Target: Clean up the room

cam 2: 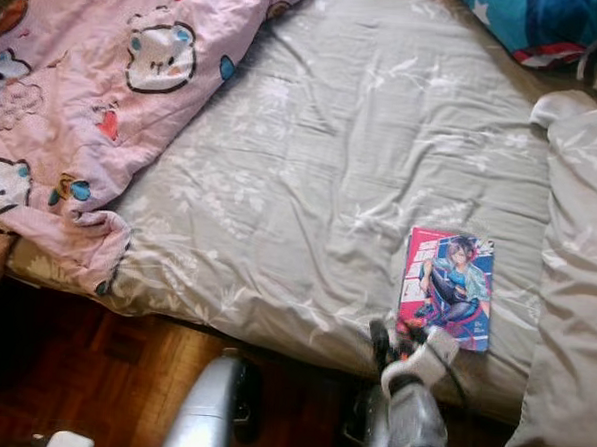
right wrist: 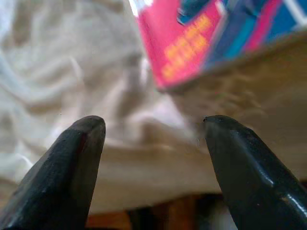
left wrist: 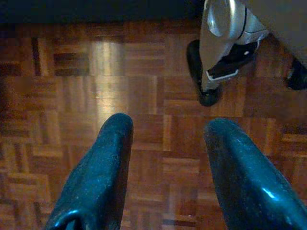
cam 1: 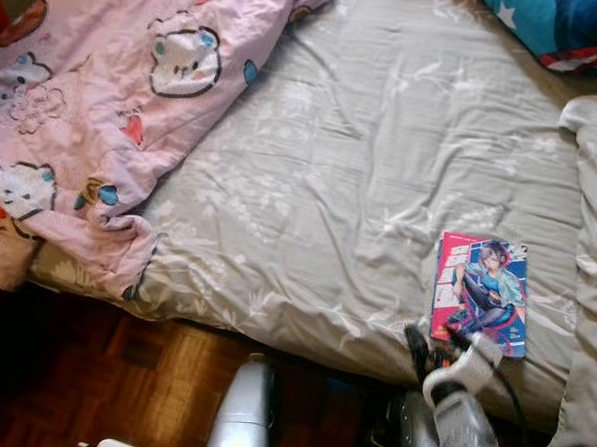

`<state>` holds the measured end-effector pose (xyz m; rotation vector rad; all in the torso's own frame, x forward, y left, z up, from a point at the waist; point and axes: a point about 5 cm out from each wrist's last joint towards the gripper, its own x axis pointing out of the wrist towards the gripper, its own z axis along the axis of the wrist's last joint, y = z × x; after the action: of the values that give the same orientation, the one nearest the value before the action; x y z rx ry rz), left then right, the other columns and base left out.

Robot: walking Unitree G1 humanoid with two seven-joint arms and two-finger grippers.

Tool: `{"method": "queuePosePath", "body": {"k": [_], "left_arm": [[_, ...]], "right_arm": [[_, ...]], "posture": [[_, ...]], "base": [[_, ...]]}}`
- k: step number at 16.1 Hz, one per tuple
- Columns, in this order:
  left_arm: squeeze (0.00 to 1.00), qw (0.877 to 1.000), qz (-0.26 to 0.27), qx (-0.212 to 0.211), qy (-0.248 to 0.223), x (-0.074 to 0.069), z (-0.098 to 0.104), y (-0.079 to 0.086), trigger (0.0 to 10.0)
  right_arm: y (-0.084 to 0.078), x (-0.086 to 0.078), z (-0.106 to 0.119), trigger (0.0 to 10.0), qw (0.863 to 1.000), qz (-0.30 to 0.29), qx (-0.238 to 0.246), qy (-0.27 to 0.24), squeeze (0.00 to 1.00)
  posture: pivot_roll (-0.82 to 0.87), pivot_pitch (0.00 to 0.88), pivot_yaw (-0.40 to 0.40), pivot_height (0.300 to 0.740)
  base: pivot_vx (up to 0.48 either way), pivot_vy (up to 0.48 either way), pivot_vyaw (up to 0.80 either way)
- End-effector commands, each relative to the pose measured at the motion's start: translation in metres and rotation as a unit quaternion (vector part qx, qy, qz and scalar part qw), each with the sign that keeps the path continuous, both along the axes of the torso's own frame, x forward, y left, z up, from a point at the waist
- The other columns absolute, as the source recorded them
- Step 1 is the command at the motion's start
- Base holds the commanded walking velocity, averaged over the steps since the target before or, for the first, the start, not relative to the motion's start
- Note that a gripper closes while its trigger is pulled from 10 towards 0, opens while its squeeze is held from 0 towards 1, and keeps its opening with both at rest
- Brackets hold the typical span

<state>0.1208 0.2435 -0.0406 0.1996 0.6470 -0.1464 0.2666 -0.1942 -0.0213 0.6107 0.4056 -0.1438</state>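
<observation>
I am seeing lettering in just one place, on the cover of the comic book [cam 1: 480,293] lying on the bed [cam 1: 360,187]. Through the head camera I am making out pale letters running down its pink left edge, too small to read. Through the right wrist camera I am looking at yellow-orange lettering in two lines on the pink cover [right wrist: 192,43], but it is blurring out and I cannot read a word. I am finding no other labels, brands or numbers.
</observation>
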Motion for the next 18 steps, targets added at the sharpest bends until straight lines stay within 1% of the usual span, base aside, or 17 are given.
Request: {"method": "queuePosePath", "body": {"k": [1,3,5,6,7,9,10,12,13,14,15,16,17,18], "left_arm": [[0.00,0.999,0.012,0.006,0.044,-0.016,-0.013,0.003,10.0],[0.00,0.999,0.015,0.003,0.048,-0.005,-0.019,-0.003,10.0],[0.00,0.998,0.019,0.002,0.052,0.008,-0.025,-0.008,10.0],[0.00,0.998,0.023,-0.001,0.053,0.022,-0.029,-0.015,10.0],[0.00,0.998,0.024,-0.001,0.053,0.029,-0.029,-0.018,10.0],[0.00,0.998,0.035,-0.008,0.045,0.053,-0.027,-0.026,10.0],[0.00,0.998,0.038,-0.010,0.042,0.062,-0.025,-0.030,10.0],[0.00,0.998,0.044,-0.013,0.035,0.080,-0.021,-0.036,10.0],[0.00,0.998,0.043,-0.009,0.034,0.086,-0.020,-0.039,10.0],[0.00,0.998,0.044,-0.008,0.033,0.089,-0.019,-0.040,10.0],[0.00,0.998,0.055,-0.010,0.032,0.093,-0.017,-0.040,10.0],[0.00,0.998,0.064,-0.011,0.028,0.096,-0.016,-0.039,10.0],[0.00,0.997,0.077,-0.014,0.020,0.102,-0.013,-0.040,10.0],[0.00,0.996,0.081,-0.016,0.018,0.104,-0.012,-0.041,10.0]], "right_arm": [[0.006,-0.018,-0.014,10.0,1.000,0.012,-0.009,0.020,0.00],[0.003,-0.025,-0.015,10.0,0.999,0.012,-0.050,0.004,0.00],[0.001,-0.028,-0.013,10.0,0.998,0.005,-0.069,-0.011,0.00],[0.003,-0.033,-0.016,10.0,0.994,0.018,-0.105,0.001,0.00],[0.006,-0.035,-0.018,10.0,0.993,0.027,-0.112,0.005,0.00],[0.008,-0.039,-0.024,10.0,0.991,0.040,-0.121,0.036,0.00],[0.007,-0.038,-0.025,10.0,0.990,0.041,-0.124,0.046,0.00],[0.007,-0.035,-0.026,10.0,0.986,0.055,-0.140,0.069,0.00],[0.004,-0.035,-0.027,10.0,0.984,0.057,-0.149,0.082,0.00],[0.002,-0.035,-0.027,10.0,0.983,0.056,-0.152,0.088,0.00],[-0.002,-0.035,-0.027,10.0,0.982,0.055,-0.157,0.094,0.00],[-0.004,-0.035,-0.027,10.0,0.981,0.054,-0.161,0.100,0.00],[-0.009,-0.039,-0.030,10.0,0.978,0.045,-0.165,0.118,0.00],[-0.011,-0.040,-0.031,10.0,0.977,0.043,-0.167,0.127,0.00]], "posture": [[0.21,0.447,0.140,0.642],[0.17,0.406,0.119,0.642],[0.14,0.346,0.096,0.642],[0.10,0.278,0.079,0.642],[0.09,0.266,0.077,0.642],[0.07,0.172,0.056,0.642],[0.06,0.155,0.052,0.642],[0.03,0.083,0.038,0.642],[0.01,0.056,0.032,0.642],[0.00,0.039,0.030,0.642],[-0.01,0.011,0.027,0.642],[-0.02,0.000,0.025,0.642],[-0.02,0.000,0.019,0.642],[-0.02,0.000,0.018,0.642]], "base": [[0.000,0.000,0.00],[0.000,0.000,0.00],[0.000,0.000,0.00],[0.000,0.000,0.00],[0.000,0.000,0.00],[0.000,0.000,0.00],[0.000,0.000,0.00],[0.000,0.000,0.00],[0.000,0.000,0.00],[0.000,0.000,0.00],[0.000,0.000,0.00],[0.000,0.000,0.00],[0.000,0.000,0.00],[0.000,0.000,0.00]]}}
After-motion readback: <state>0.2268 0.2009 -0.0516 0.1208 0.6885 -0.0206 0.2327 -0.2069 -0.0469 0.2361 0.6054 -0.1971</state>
